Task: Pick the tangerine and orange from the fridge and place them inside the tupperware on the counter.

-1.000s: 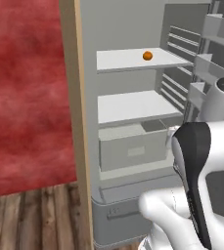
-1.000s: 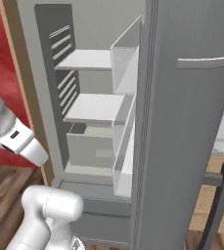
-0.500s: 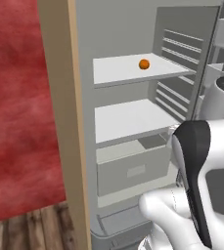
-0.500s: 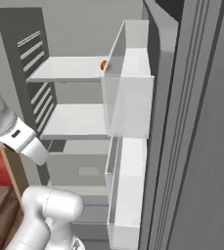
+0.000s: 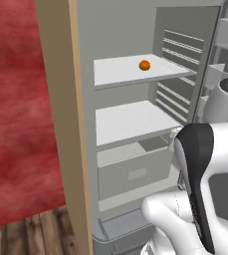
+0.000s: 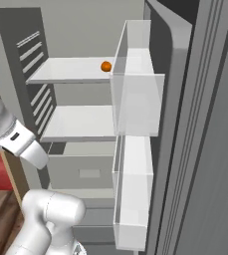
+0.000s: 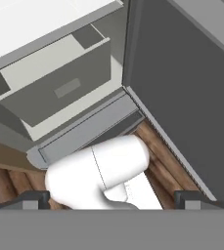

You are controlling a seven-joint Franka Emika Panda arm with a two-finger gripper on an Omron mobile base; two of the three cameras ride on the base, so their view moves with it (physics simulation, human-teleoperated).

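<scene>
Gripper (image 7: 111, 197) jaws are held wide apart, with nothing between them; the two dark fingertips (image 7: 28, 199) are seen at the bottom corners of the hand view, aimed down at the foot of the fridge (image 5: 125, 40). Below the hand, the grey drawer (image 7: 59, 88) of the fridge is seen from above, slid partly out, with the fridge's base ledge and a strip of wooden floor (image 7: 157, 161) under it.

The fridge is taken as the landmark. Its door is swung open, and three white door racks (image 6: 135, 104) are stacked one above the other on the door's inner face. On the upper white shelf (image 5: 120, 72) of the fridge, a small orange-coloured fruit (image 5: 144, 65) is set near the shelf's right side, well above the gripper and untouched; whether it is the tangerine or the orange cannot be told. In the right base view the same fruit is seen at the far end of that shelf, just beside the edge of the upper door rack. The lower white shelf (image 5: 130, 122) is bare, and the grey drawer sits directly beneath it. Beside the fridge's left wall, a tan wooden panel (image 5: 60, 99) stands upright, and beyond that a red wall (image 5: 16, 114) is seen.
</scene>
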